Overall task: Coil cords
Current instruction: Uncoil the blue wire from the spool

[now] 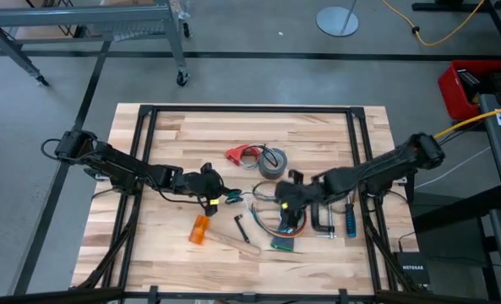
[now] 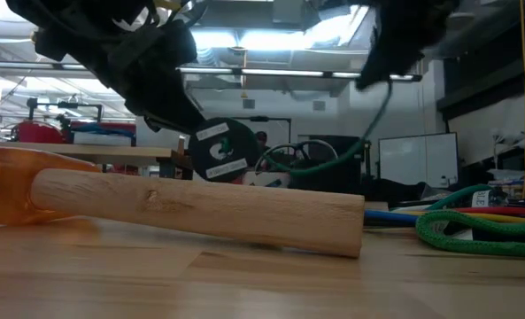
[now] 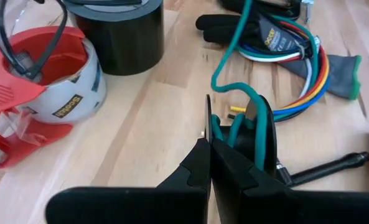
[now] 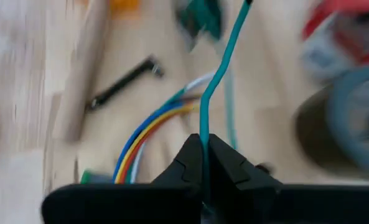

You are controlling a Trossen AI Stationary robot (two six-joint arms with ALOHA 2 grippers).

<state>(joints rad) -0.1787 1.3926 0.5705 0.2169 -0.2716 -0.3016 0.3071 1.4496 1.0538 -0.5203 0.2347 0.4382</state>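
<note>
The teal cord (image 4: 216, 74) is clamped in both the left end effector (image 3: 210, 146) and the right end effector (image 4: 204, 149).

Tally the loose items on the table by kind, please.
Tape: 2 (red dispenser, grey roll)
Cords: 2 (teal cord, coloured wire bundle)
Tools: 4 (wooden-handled tool, black rod, clamp, blue screwdriver)
Gloves: 1 (grey glove with green trim)
Total: 9
</note>
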